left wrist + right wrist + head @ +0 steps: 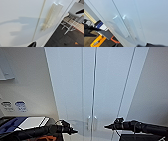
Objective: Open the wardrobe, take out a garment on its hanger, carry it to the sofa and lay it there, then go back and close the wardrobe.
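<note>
Both grippers hover low before the wardrobe (95, 84), the left gripper (71, 131) and right gripper (108, 127) flanking its paired handles (91, 122) without touching them (the fingers of both are spread). Its doors stand closed, handles meeting at the centre seam.

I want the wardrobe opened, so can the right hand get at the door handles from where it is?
Probably yes. The right hand points at the pair of handles on the closed wardrobe, level with them and a little to their side, with bare door between. The left hand waits on the other side.
</note>
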Available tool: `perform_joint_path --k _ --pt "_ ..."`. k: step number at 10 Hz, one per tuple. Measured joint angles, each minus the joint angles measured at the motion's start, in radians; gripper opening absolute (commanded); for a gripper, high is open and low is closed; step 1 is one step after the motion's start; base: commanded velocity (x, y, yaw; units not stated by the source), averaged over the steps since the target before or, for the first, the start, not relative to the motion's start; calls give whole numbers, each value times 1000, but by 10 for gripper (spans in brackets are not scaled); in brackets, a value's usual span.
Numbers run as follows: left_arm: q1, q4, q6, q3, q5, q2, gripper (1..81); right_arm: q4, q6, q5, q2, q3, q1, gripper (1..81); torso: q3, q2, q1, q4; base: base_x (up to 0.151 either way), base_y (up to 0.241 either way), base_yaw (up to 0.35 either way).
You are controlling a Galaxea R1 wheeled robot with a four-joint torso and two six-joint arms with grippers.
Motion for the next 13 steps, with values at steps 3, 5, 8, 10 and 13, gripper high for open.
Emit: perform_joint_path --k 3,5,8,10,13 --pt "0 0 -18 -106 7 97 811 2 3 -3 98 -99 6 811 -1 1 1 0 0 0 0" --pt "0 0 -22 -185 7 174 811 2 5 -21 156 -146 8 811 -1 1 1 0 0 0 0" --pt "0 0 -39 -301 2 270 811 1 6 -22 220 -241 8 811 -1 2 1 0 0 0 0" --pt "0 1 -44 -373 -3 330 811 1 13 -6 269 -300 8 811 -1 2 1 0 0 0 0" --pt "0 1 -47 -449 -19 375 811 1 28 27 337 -388 9 811 -2 2 1 0 0 0 0"
